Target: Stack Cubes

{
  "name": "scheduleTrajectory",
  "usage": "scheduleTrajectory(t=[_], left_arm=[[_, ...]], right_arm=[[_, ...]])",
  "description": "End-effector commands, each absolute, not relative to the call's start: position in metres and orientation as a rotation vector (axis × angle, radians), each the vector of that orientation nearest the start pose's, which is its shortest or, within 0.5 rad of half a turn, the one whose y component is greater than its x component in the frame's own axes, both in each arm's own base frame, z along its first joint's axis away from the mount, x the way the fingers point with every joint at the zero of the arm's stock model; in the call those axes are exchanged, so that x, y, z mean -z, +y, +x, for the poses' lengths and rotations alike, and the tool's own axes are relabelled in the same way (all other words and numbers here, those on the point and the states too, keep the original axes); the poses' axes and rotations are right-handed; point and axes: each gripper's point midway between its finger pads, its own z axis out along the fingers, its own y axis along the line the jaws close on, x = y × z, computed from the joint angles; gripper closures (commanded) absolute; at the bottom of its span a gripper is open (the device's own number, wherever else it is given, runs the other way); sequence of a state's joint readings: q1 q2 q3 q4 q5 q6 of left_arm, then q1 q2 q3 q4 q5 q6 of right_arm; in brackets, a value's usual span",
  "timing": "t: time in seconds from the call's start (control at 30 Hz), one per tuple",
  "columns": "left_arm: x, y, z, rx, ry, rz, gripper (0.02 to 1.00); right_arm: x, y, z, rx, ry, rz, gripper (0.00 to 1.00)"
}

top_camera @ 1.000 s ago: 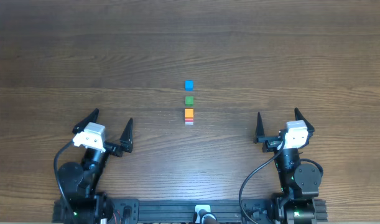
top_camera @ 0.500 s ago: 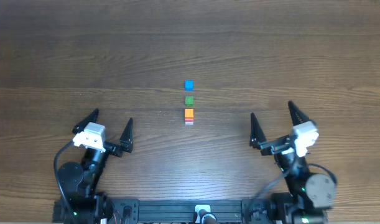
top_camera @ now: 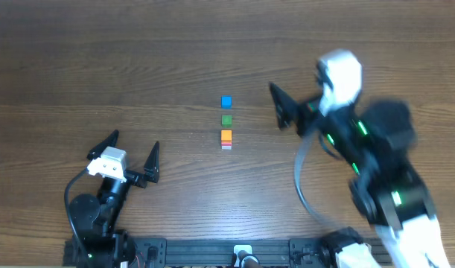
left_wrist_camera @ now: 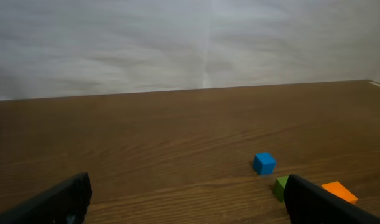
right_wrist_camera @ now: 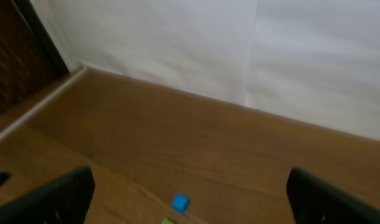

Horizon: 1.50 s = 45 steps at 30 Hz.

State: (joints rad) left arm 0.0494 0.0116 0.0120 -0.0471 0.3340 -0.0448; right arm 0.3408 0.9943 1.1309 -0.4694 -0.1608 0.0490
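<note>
One blue cube (top_camera: 226,102), one green cube (top_camera: 226,120) and one orange cube (top_camera: 226,136) sit mid-frame; left tool (top_camera: 133,141) and right tool (right_wrist_camera: 190,180) gape wide, empty.

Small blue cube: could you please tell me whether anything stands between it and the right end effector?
Nothing visible does. Bare brown wooden table lies between the open right end effector and the small blue cube; the small green cube sits beside it, apart.
</note>
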Motion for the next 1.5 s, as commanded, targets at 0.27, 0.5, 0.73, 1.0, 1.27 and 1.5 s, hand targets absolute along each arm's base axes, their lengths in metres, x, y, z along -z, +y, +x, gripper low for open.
scheduleTrajectory(t=[0.27, 0.5, 0.73, 1.0, 1.27, 1.5], left_arm=[[-0.165, -0.045, 0.239, 0.258, 1.606, 0.196, 0.018], [-0.165, -0.045, 0.239, 0.258, 1.606, 0.196, 0.018], [-0.165, -0.045, 0.239, 0.258, 1.606, 0.196, 0.018], [-0.165, -0.045, 0.239, 0.258, 1.606, 0.196, 0.018], [-0.165, -0.045, 0.239, 0.258, 1.606, 0.196, 0.018], [-0.165, -0.045, 0.239, 0.258, 1.606, 0.196, 0.018]], right_arm=[[-0.232, 0.196, 0.382, -0.235, 2.324, -0.375, 0.009], [-0.160, 0.229, 0.378, -0.250, 2.514, -0.335, 0.007], [-0.095, 0.254, 0.371, -0.212, 2.727, -0.201, 0.007], [-0.055, 0.256, 0.358, -0.138, 2.869, -0.070, 0.007], [-0.023, 0.255, 0.353, -0.086, 2.931, -0.074, 0.009], [-0.014, 0.251, 0.354, -0.061, 2.944, -0.070, 0.108]])
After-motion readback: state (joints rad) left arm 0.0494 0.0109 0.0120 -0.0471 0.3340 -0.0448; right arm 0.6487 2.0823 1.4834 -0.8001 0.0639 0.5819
